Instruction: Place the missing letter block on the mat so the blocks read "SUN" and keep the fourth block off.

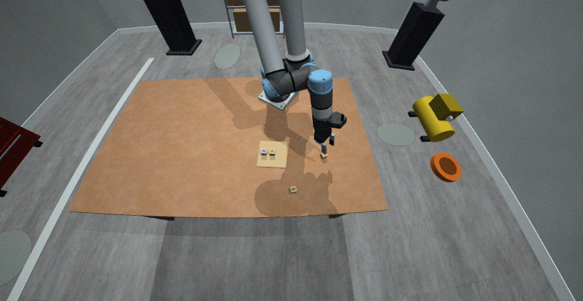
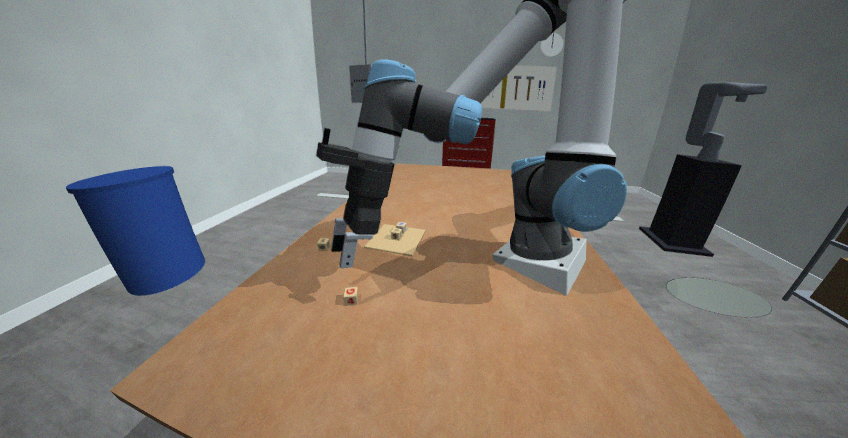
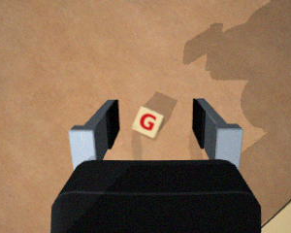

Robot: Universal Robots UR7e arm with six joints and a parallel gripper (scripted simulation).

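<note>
the hand (image 3: 155, 131) hangs fully open and empty above the g block (image 3: 147, 120). the needed s block (image 1: 293, 189) lies off the mat (image 1: 271, 161); closing here would likely fetch the wrong letter.

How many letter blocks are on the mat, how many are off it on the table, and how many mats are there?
Blocks on the mat: 2, N block and U block
Blocks off the mat on the table: 2, S block and G block, the latter below the open claw
Mats: 1, tan mat
Total: 5
</note>
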